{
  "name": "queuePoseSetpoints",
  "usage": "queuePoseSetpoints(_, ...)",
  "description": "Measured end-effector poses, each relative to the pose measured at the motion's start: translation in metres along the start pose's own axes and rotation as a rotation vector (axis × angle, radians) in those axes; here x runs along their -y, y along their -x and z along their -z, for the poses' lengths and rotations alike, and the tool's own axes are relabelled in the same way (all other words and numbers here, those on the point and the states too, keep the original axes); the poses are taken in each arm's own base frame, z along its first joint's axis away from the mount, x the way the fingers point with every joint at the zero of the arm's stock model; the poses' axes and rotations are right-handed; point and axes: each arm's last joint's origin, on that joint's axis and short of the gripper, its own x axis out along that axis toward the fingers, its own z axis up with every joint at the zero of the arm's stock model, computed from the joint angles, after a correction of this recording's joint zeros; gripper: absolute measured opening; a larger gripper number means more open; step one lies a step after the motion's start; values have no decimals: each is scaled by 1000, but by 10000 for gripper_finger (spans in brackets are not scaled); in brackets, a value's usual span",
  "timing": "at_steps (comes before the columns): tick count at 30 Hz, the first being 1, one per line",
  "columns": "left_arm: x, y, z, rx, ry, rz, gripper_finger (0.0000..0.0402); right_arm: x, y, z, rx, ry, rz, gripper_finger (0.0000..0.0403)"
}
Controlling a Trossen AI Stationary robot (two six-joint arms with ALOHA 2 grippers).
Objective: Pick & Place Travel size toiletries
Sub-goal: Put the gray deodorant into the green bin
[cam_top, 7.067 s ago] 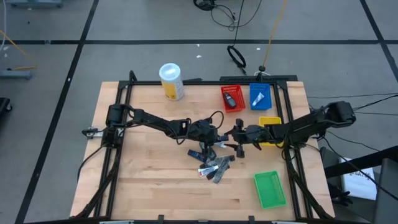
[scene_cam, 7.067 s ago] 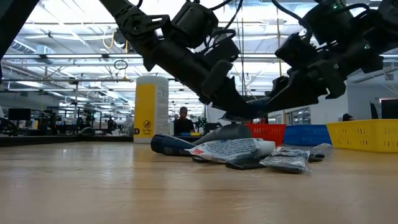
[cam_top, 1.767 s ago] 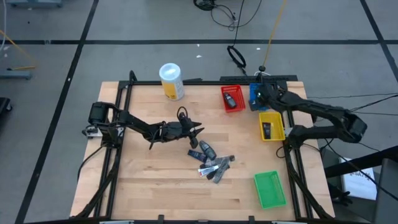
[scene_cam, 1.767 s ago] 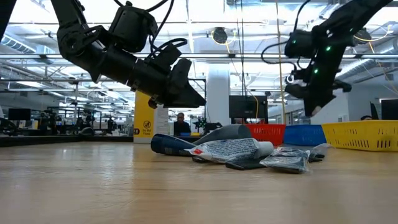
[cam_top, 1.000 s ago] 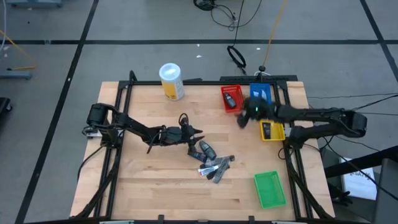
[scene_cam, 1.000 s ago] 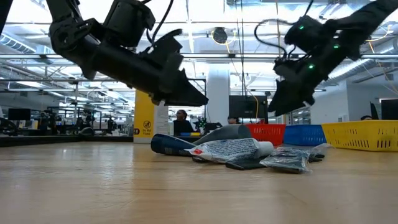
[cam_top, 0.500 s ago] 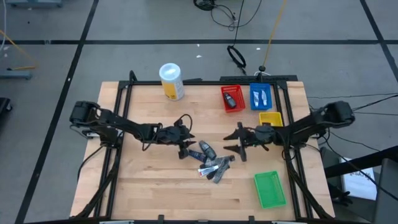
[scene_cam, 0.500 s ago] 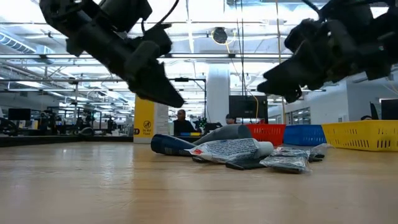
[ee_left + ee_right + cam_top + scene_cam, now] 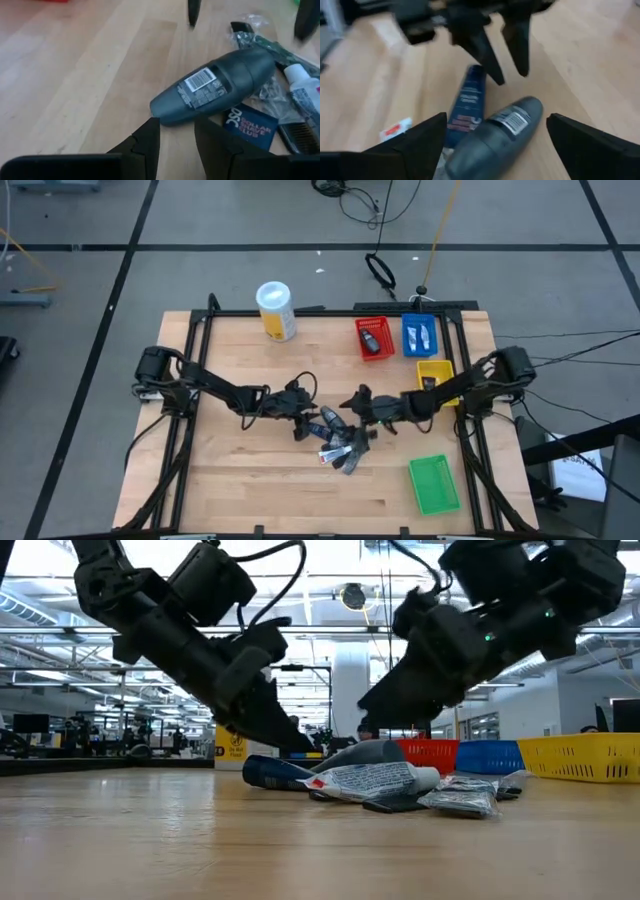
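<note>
- Right gripper (image 9: 492, 145): fingers spread wide, holding nothing, straddling the grey bottle (image 9: 490, 132) from above.
- Left gripper (image 9: 177, 137): fingers parted only a little, empty, tips just short of the grey bottle's blunt end.
- Grey bottle: lying on its side, barcode up, at the far edge of the toiletries pile (image 9: 345, 445); dark blue tube (image 9: 467, 102) touching it alongside.
- Best to lower one gripper only, across the bottle's round middle, and close gently; probably prone to rolling.
- Left arm likely better held back, since both sets of tips crowd the grey bottle.
- Yellow bin (image 9: 433, 375) well apart, beyond the right arm.
</note>
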Motion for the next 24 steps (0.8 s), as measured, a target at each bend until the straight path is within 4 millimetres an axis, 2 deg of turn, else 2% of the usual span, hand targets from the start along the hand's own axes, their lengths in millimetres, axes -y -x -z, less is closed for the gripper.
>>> queuePoseSetpoints(4, 0, -3, 1, 19, 16, -17, 120, -5, -17, 7, -31, -33, 20, 340)
queuePoseSetpoints(9, 2, -10, 6, 56, 25, -60, 120, -5, -30, 20, -76, -85, 46, 312)
queuePoseSetpoints(14, 3, -16, 12, 83, 48, -132, 120, -2, -34, 31, -109, -61, 85, 267)
queuePoseSetpoints(20, 2, -20, 20, 85, 77, -219, 120, -3, -34, 31, -99, -17, 89, 192)
queuePoseSetpoints(24, -2, -19, 25, 53, 111, -317, 120, -4, -31, 26, -90, -3, 87, 192)
